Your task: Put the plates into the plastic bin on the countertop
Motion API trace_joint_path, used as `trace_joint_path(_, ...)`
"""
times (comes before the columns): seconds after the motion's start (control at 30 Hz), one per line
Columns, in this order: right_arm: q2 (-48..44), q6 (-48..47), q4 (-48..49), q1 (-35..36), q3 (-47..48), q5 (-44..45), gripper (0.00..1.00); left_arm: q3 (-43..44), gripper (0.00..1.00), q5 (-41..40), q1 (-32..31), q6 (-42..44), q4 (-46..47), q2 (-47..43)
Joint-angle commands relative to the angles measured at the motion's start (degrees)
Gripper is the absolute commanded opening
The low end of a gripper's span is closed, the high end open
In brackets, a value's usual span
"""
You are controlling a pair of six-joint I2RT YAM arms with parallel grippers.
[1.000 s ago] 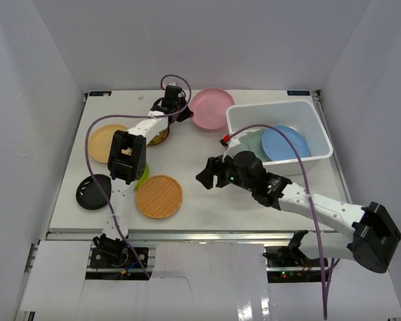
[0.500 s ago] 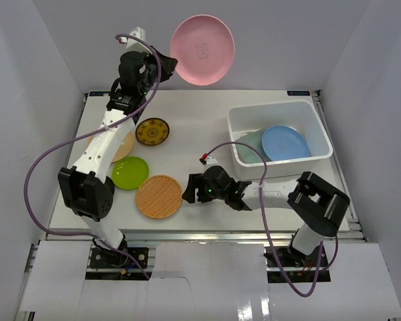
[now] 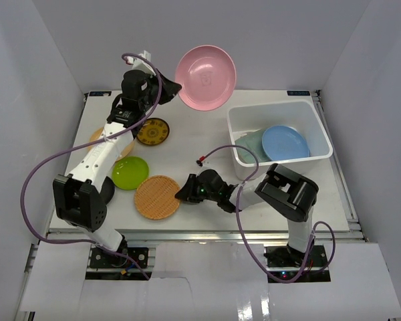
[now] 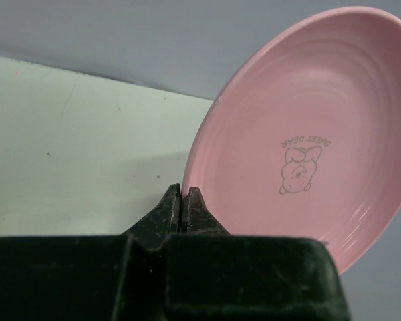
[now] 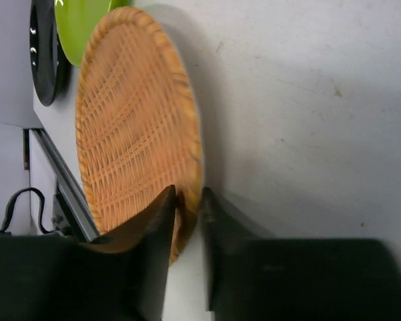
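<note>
Plastic by the look of it, so the pink plate [image 3: 206, 77] should be light, stiff and slick; the left end effector [image 3: 168, 88] has it clenched by the rim, tilted in the air above the surface [image 3: 200, 144], just left of the plastic bin's [image 3: 274, 104] far corner, where a rim pinch could let it swing. Left of the bin's near corner, the right end effector [image 3: 182, 194] is clamped on the rim of the woven tan plate [image 3: 157, 197], whose texture should grip better. Inside the bin a blue plate [image 3: 285, 142] and a pale green tray [image 3: 250, 142] take up floor, while the lime green plate [image 3: 129, 172] and black-and-yellow plate [image 3: 152, 131] lie farther left of the bin, out of the way.
</note>
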Motion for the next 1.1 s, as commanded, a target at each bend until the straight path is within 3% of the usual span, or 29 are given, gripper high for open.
trace_joint_path(0.0,2.1,3.9,2.4,0.4,-0.3,-0.5,0.19,0.2,0.00,2.8,-0.4,-1.1,1.7,-6.2)
trace_joint_path(0.07,0.9,3.8,3.7,0.7,-2.1,0.7,0.08,0.7,0.00,3.1,-0.4,-0.4,0.7,-6.7)
trace_joint_path(0.17,-5.0,1.3,3.1,0.8,-5.2,4.5,0.08,1.9,0.00,2.6,-0.6,0.4,0.1,-6.7)
trace_joint_path(0.3,-23.2,-6.2,-0.5,2.3,-9.6,9.5,0.08,6.3,0.00,3.4,-0.9,1.6,-2.5,-3.7)
trace_joint_path(0.5,-53.6,-23.1,-23.6,2.4,-10.8,21.8,0.08,17.0,0.00,5.2,-2.9,4.2,-6.8,4.7)
trace_joint_path(0.67,-73.8,-27.9,-44.6,2.4,-4.6,36.2,0.08,24.2,0.00,5.2,-5.8,5.2,-9.5,12.5)
trace_joint_path(0.77,-78.5,-32.9,-45.9,2.3,-0.7,47.0,0.08,25.2,0.00,4.0,-9.6,5.6,-9.5,15.9)
trace_joint_path(0.93,-77.8,-41.6,-45.4,2.3,8.4,54.0,0.08,29.5,0.00,3.7,-15.3,6.7,-11.3,22.5)
trace_joint_path(1.07,-75.7,-50.3,-38.3,2.3,12.4,59.5,0.08,32.0,0.00,4.1,-17.7,7.3,-13.2,26.4)
